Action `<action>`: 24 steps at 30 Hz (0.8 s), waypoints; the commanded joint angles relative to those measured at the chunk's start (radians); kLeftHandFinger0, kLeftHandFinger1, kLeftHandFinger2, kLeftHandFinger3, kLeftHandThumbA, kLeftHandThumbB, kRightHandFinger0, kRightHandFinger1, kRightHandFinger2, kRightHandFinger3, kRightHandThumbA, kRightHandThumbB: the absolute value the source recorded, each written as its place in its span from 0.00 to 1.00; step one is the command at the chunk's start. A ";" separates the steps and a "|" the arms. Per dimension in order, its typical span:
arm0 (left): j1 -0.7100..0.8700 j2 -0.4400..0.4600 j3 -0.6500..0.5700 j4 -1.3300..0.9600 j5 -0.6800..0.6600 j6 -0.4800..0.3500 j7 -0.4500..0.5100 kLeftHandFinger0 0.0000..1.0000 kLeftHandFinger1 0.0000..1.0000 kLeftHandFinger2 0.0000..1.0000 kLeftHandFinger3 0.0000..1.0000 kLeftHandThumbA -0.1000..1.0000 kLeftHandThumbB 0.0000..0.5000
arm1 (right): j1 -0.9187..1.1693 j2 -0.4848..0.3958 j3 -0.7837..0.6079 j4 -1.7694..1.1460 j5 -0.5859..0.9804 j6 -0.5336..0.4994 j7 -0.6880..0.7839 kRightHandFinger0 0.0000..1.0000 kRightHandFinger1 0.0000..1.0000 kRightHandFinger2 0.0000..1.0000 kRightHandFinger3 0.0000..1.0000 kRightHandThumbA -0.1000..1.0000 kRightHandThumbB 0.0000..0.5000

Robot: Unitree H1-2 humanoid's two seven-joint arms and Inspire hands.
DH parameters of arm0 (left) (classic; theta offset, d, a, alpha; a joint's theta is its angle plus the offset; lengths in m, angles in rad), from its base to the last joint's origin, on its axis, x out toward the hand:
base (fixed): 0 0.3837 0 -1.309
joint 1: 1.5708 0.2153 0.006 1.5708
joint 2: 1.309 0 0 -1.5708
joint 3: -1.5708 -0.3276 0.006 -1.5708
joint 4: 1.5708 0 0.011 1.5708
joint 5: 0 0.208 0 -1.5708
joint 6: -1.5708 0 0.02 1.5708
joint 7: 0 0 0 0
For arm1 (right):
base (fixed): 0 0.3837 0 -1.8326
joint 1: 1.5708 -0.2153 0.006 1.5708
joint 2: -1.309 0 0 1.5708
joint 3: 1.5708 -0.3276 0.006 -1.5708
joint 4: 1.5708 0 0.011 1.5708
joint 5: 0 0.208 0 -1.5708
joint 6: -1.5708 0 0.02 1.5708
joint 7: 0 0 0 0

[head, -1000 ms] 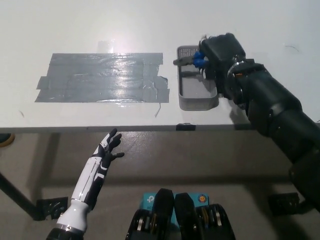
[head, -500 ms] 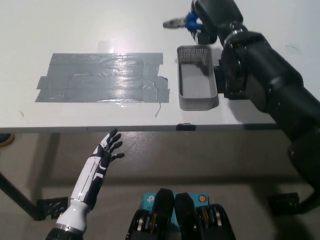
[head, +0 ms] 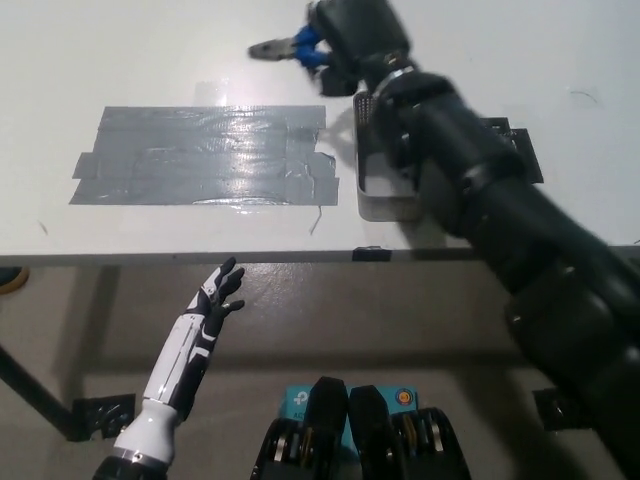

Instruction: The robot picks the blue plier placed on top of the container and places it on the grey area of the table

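The black right hand [head: 345, 35] is pinching the blue plier [head: 285, 47], which is sticking out to its left, above the bench beyond the grey area [head: 200, 155]. Releasing here risks missing the tape. The white left hand [head: 220, 290] is resting spread below the bench edge.

Grey tape patch [head: 205, 155] lies flat and bare on the worktop [head: 120, 50], open from above. Only obstacle: grey container [head: 385, 195] just beside its right edge, black right arm [head: 470, 180] crossing over it. Left hand [head: 218, 295] sits below worktop edge
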 commanded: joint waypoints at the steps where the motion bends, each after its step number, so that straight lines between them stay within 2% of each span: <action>1: 0.001 0.008 -0.009 -0.051 0.028 -0.020 -0.005 1.00 1.00 1.00 1.00 1.00 0.01 | -0.079 0.051 -0.038 0.009 0.044 -0.011 -0.032 0.00 0.27 0.74 0.24 0.00 0.44; 2: 0.002 0.007 -0.011 -0.054 0.034 -0.017 -0.004 1.00 1.00 1.00 1.00 1.00 0.02 | -0.079 0.066 -0.048 0.018 0.055 -0.010 -0.017 0.00 0.32 0.82 0.24 0.00 0.39; 3: 0.003 0.006 -0.012 -0.056 0.035 -0.014 -0.003 1.00 1.00 1.00 1.00 1.00 0.03 | -0.078 0.085 -0.067 0.033 0.076 -0.008 0.000 0.01 0.36 0.86 0.34 0.00 0.36; 4: 0.003 0.004 -0.012 -0.057 0.032 -0.010 -0.004 1.00 1.00 1.00 1.00 1.00 0.04 | -0.076 0.096 -0.079 0.044 0.085 -0.015 0.010 0.02 0.36 0.78 0.48 0.00 0.43; 6: 0.005 0.003 -0.011 -0.065 0.032 0.002 -0.004 1.00 1.00 1.00 1.00 1.00 0.05 | -0.067 0.116 -0.089 0.062 0.091 -0.023 0.014 0.01 0.31 0.61 0.46 0.00 0.52; 7: 0.006 0.000 -0.012 -0.065 0.028 0.003 -0.005 1.00 1.00 1.00 1.00 1.00 0.04 | -0.058 0.125 -0.103 0.072 0.107 -0.027 0.036 0.02 0.32 0.62 0.38 0.00 0.45; 8: 0.008 -0.001 -0.015 -0.064 0.028 0.001 -0.006 1.00 1.00 1.00 1.00 1.00 0.04 | -0.056 0.131 -0.115 0.080 0.119 -0.020 0.081 0.19 0.53 0.88 0.59 0.01 0.38; 9: 0.009 0.000 -0.018 -0.063 0.032 -0.005 -0.008 1.00 1.00 1.00 1.00 1.00 0.04 | -0.058 0.140 -0.136 0.092 0.142 0.004 0.165 0.58 0.93 1.00 1.00 0.22 0.46; 10: 0.011 0.001 -0.020 -0.065 0.034 -0.008 -0.008 1.00 1.00 1.00 1.00 1.00 0.03 | -0.059 0.146 -0.152 0.100 0.159 0.027 0.224 0.99 1.00 1.00 1.00 0.39 0.53; 12: 0.011 0.002 -0.021 -0.067 0.038 -0.009 -0.007 1.00 1.00 1.00 1.00 1.00 0.03 | -0.058 0.147 -0.157 0.104 0.159 0.032 0.252 1.00 1.00 1.00 1.00 0.52 0.65; 13: 0.009 0.003 -0.023 -0.064 0.047 -0.016 -0.005 1.00 1.00 1.00 1.00 1.00 0.02 | -0.051 0.144 -0.144 0.107 0.144 0.028 0.248 1.00 1.00 1.00 1.00 0.60 0.70; 14: 0.006 0.005 -0.023 -0.062 0.050 -0.019 -0.004 1.00 1.00 1.00 1.00 1.00 0.01 | -0.050 0.143 -0.140 0.108 0.139 0.028 0.245 1.00 1.00 1.00 1.00 0.63 0.71; 16: 0.003 0.005 -0.023 -0.063 0.055 -0.017 -0.002 1.00 1.00 1.00 1.00 1.00 0.02 | -0.047 0.138 -0.132 0.110 0.134 0.032 0.240 1.00 1.00 1.00 1.00 0.71 0.71; 21: -0.007 0.008 -0.025 -0.055 0.063 -0.030 -0.003 1.00 1.00 1.00 1.00 1.00 0.04 | -0.049 0.113 -0.126 0.109 0.130 0.035 0.241 1.00 1.00 1.00 1.00 0.81 0.67; 24: -0.005 0.008 -0.025 -0.055 0.058 -0.024 -0.007 1.00 1.00 1.00 1.00 1.00 0.07 | -0.049 0.099 -0.118 0.105 0.123 0.032 0.229 1.00 1.00 1.00 1.00 0.88 0.70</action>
